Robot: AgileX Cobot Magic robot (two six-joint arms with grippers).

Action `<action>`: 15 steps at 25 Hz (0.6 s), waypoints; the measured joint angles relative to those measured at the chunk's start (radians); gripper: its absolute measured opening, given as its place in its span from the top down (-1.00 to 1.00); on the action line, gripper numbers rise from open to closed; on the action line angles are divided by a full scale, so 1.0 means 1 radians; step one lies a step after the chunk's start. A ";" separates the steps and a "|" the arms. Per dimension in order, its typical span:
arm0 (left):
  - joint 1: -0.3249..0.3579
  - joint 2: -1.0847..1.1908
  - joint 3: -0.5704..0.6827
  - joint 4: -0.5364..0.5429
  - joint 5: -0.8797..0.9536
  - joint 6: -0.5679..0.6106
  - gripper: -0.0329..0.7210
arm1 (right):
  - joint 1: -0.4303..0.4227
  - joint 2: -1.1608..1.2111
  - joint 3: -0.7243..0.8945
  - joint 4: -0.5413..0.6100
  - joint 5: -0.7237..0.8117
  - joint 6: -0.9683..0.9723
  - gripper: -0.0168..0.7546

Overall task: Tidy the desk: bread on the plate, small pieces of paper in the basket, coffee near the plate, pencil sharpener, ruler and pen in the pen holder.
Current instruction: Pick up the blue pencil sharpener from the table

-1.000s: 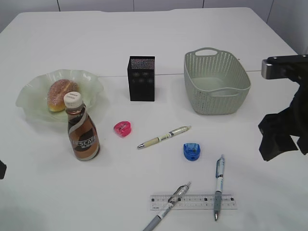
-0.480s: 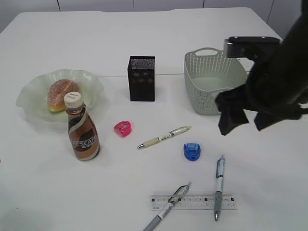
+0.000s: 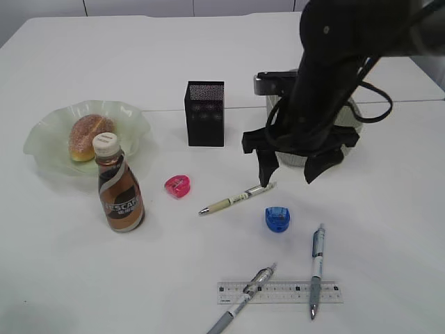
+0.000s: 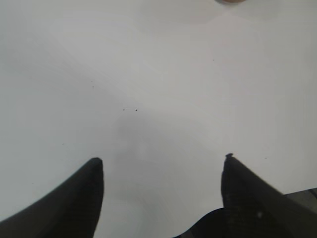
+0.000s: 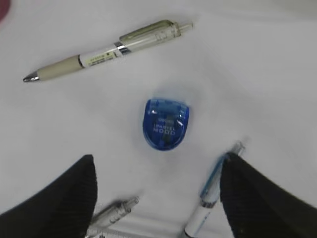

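Right claw hangs spread above blue sharpener, pens beside.

Pale grey-white panelled wall runs along the top of the exterior view. Thin dark vertical seams divide it into flat sections.

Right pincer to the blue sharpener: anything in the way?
Nothing visible. The right pincer hangs open above the blue sharpener, bare desk around it; the olive pen and blue pen lie off to the sides.
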 joint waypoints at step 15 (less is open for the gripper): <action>0.000 0.000 0.000 0.000 0.005 0.000 -0.52 | 0.000 0.232 -0.105 -0.002 0.054 0.033 -0.51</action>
